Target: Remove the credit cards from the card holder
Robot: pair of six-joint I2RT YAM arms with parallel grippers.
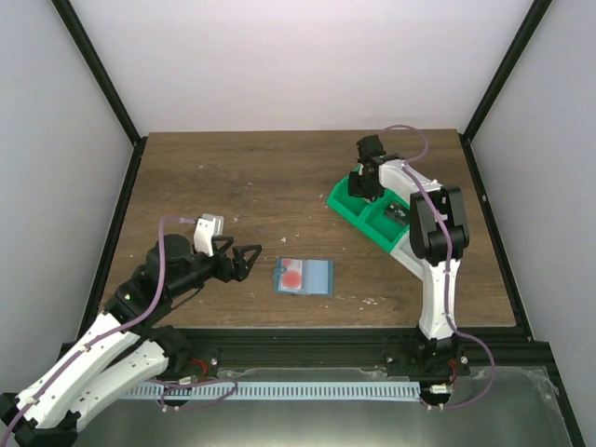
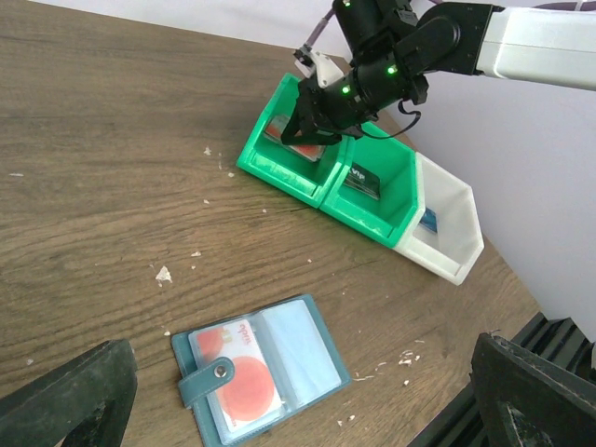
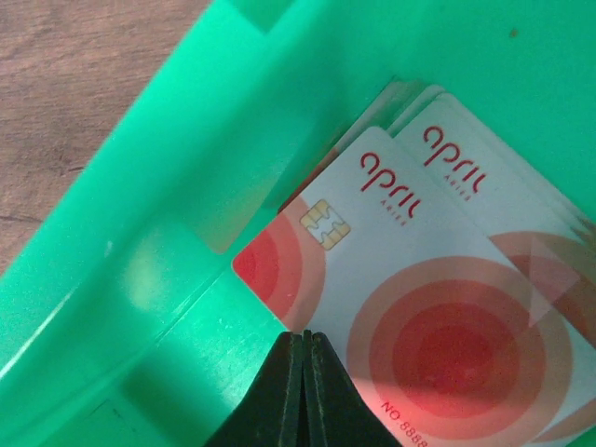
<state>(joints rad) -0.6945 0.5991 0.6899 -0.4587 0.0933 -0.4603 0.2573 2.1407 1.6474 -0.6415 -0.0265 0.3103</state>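
Teal-blue card holder (image 1: 304, 277), unfolded ahead of left hand (image 1: 248, 261) spread wide, shows 1 stiff, likely slippery plastic credit card (image 2: 244, 377); pinch its exposed edge. Right hand (image 3: 304, 337), closed empty, hovers over binned cards (image 3: 438, 307).

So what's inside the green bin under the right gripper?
Pale credit cards with red circles, stacked and fanned, lie in the green bin. The top card covers most of those beneath, so their number is unclear.

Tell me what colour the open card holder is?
The card holder is teal-blue, lighter blue inside; left wrist view shows it best.
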